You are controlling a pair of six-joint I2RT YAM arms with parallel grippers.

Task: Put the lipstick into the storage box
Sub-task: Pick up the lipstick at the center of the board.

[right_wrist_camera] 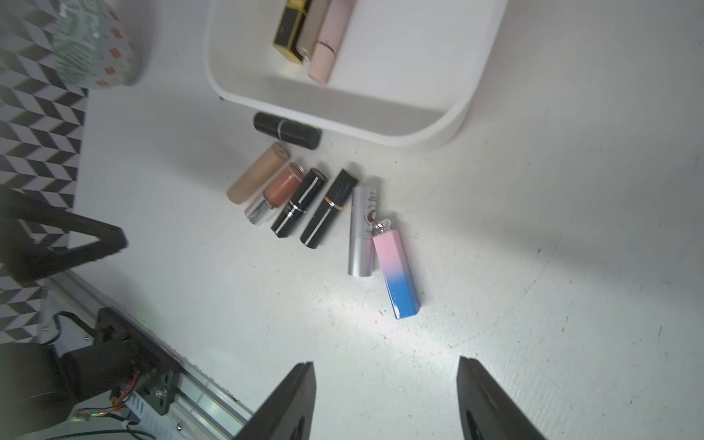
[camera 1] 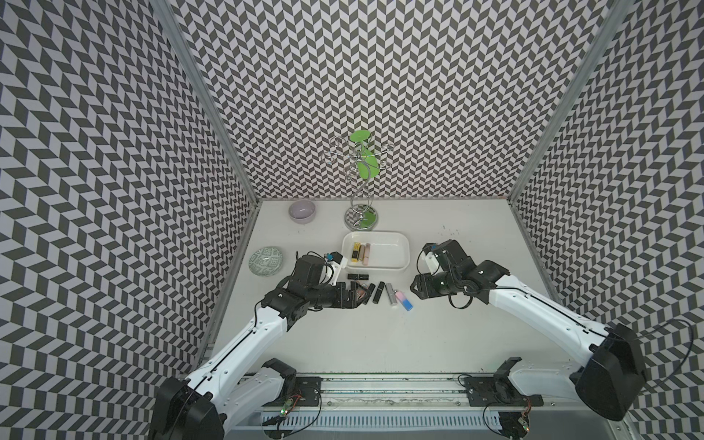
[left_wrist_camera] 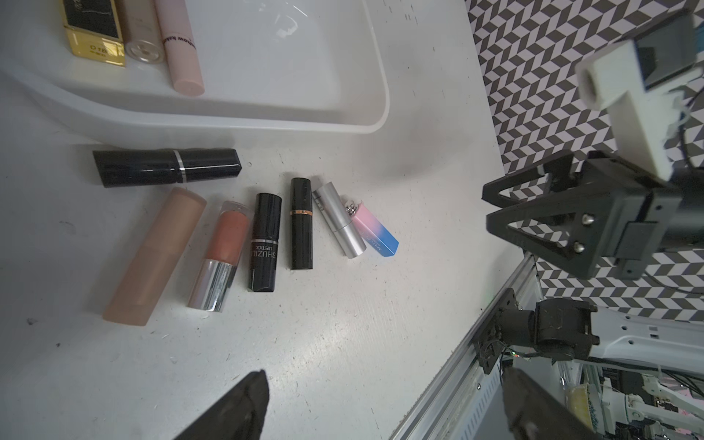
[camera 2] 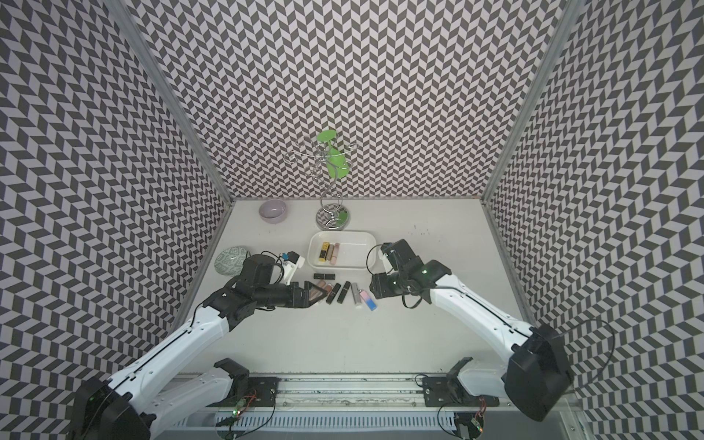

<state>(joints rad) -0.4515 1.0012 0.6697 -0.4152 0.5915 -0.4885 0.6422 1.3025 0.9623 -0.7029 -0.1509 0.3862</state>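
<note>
Lipsticks (left_wrist_camera: pixel 264 242) lie loose in a row on the table (camera 1: pixel 343 343), seven of them, with three more already inside the storage box (camera 1: pixel 384 253). The left gripper (camera 1: pixel 360 295) hangs with its jaws spread wide and nothing between them. In both top views it overlaps one end of the row, above the beige lipstick (left_wrist_camera: pixel 154 255) and the clear-capped coral lipstick (left_wrist_camera: pixel 221 255). Its wrist view shows the whole row out ahead of its fingertips (left_wrist_camera: pixel 251 396). The right gripper (camera 1: pixel 413 290) sits at the row's other end, jaws partly apart and empty. Nearest to it, just ahead of its fingertips (right_wrist_camera: pixel 301 388), is the pink-and-blue lipstick (right_wrist_camera: pixel 396 278), lying against a silver lipstick (right_wrist_camera: pixel 360 236). The box stands beyond the row from both grippers, with a black lipstick (left_wrist_camera: pixel 167 167) lying just beside its near wall.
</note>
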